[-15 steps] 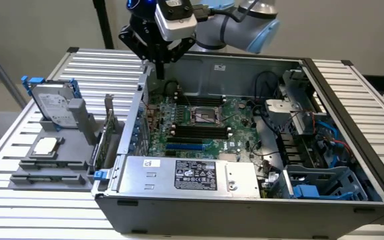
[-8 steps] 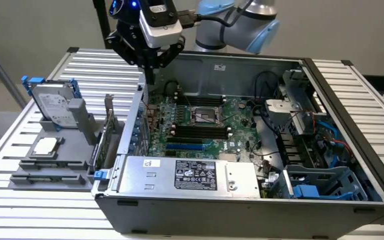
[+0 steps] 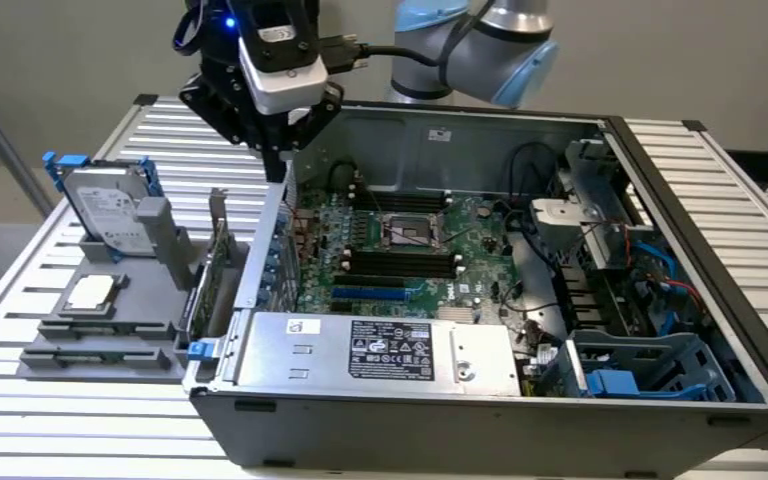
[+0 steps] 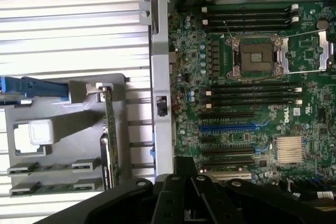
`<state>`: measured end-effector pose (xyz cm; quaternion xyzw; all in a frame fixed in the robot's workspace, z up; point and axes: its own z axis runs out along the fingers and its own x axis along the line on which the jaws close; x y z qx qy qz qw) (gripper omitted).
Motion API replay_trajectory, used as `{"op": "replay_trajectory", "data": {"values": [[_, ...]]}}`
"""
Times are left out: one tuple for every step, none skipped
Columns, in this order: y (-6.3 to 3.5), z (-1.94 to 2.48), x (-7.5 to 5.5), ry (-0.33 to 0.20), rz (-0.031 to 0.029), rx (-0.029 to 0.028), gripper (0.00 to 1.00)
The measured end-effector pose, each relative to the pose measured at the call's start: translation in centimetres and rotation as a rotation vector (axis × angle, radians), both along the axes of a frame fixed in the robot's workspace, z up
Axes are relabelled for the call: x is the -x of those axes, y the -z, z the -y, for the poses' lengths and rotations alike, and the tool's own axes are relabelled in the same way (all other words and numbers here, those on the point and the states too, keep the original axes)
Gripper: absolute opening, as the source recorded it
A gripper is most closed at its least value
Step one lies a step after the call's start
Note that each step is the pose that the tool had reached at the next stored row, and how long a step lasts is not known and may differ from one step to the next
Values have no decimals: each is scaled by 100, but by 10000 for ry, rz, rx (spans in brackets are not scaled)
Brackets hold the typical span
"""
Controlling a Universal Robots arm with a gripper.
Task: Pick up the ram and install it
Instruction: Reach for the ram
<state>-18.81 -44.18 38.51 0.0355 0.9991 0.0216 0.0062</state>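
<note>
The ram is a thin green stick standing on edge in a slot of the grey holder (image 3: 104,300) at the exterior view's left; one stick (image 3: 101,327) (image 4: 52,167) has a second like it (image 3: 91,356) (image 4: 52,187) beside it. My gripper (image 3: 277,168) (image 4: 184,179) hangs shut with nothing in it, above the left wall of the open computer case (image 3: 271,240), well away from the ram. The motherboard (image 3: 398,240) (image 4: 247,129) lies inside the case, with empty black memory slots (image 3: 391,265) (image 4: 252,94) on both sides of the processor socket (image 3: 408,232) (image 4: 254,56).
The holder also carries a hard drive (image 3: 107,208) in a blue frame, a small silver processor chip (image 3: 92,292) (image 4: 40,131) and an upright expansion card (image 3: 217,262) (image 4: 110,129). A power supply (image 3: 384,350) and drive cages (image 3: 624,270) fill the case's front and right.
</note>
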Motion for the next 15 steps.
{"op": "replay_trajectory", "data": {"values": [[5,21,26,-1,-4,1,11],[10,43,55,-1,-6,0,11],[15,64,83,0,-9,1,11],[19,84,109,0,-10,1,11],[23,103,136,-1,-13,1,11],[28,123,164,-1,-14,0,11],[31,142,192,-1,-16,0,11],[36,163,223,0,-17,1,11],[39,182,251,-1,-19,1,11],[44,202,280,0,-20,1,11],[47,221,309,-1,-21,1,11],[51,240,337,0,-22,1,11],[55,259,367,0,-24,1,11],[59,280,398,-1,-25,1,11],[64,298,429,0,-24,0,11]]}}
